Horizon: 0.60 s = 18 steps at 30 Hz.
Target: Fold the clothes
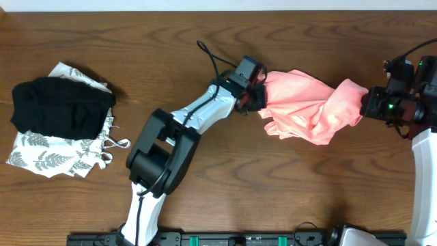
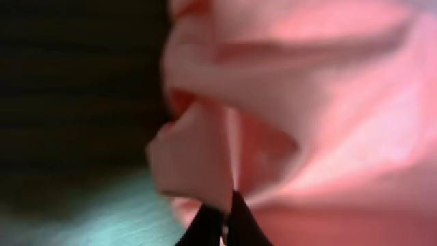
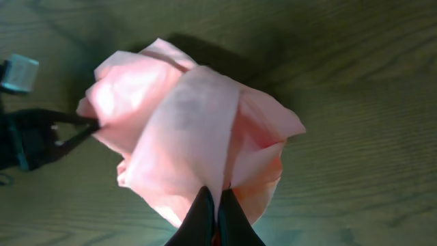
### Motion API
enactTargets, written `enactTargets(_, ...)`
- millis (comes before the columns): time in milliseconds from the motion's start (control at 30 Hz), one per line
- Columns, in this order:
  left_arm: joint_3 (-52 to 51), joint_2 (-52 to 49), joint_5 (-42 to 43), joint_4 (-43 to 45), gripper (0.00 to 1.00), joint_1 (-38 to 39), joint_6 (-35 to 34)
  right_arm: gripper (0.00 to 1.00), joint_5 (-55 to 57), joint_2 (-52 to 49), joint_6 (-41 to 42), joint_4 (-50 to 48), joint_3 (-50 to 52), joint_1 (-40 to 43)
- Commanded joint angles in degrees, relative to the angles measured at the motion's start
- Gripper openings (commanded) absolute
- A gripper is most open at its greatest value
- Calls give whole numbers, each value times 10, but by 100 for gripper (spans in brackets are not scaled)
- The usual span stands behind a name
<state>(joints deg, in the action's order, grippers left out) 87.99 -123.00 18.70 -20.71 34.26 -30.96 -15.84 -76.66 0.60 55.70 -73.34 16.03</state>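
Two hands, both clenched: left hand (image 1: 262, 104) pinches one end of pink T-shirt (image 1: 307, 109), right hand (image 1: 365, 104) pinches other end. T-shirt bunched between them over wooden counter (image 1: 273, 191). Far left: black garment (image 1: 61, 106) lying on white leaf-print garment (image 1: 48, 158).

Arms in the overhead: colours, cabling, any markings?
Left arm: white links, bulky black joint housings, black cable looping over the wrist. Right arm: white link, black wrist showing a green light. Left gripper and right gripper: dark, tapered fingers. No markings legible.
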Motion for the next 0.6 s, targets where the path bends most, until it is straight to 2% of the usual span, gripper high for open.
enactTargets(0,55,96,-55,-51,6,-22,71,1,2,-2,-4,-1,-4,-3)
enactTargets(167,93,202,-113,-123,6,-40,113,1,2,-2,-2,0,-4,-3)
enactTargets(400,97,338,-184,-165,6,-43,145,1,4,15,-7,-21,-9,-2)
enactTargets(567,97,401,-229,-192,6,-43,160,1,4,51,-7,-27,-33,-2)
